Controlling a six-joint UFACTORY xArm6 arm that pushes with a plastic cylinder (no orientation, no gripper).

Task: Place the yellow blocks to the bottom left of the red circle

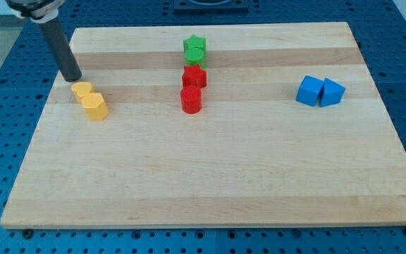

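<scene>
Two yellow blocks lie touching at the board's left: a small yellow block (82,89) and a yellow hexagon-like block (95,106) just below and right of it. The red circle (191,100) stands near the board's middle, with a red star (194,77) touching it above. My tip (72,77) sits at the board's upper left, just above and left of the small yellow block, very near it.
A green star (195,44) and a green block (194,56) lie above the red star. A blue cube (309,91) and a blue triangle block (332,93) lie together at the right. The wooden board (210,176) lies on a blue pegboard.
</scene>
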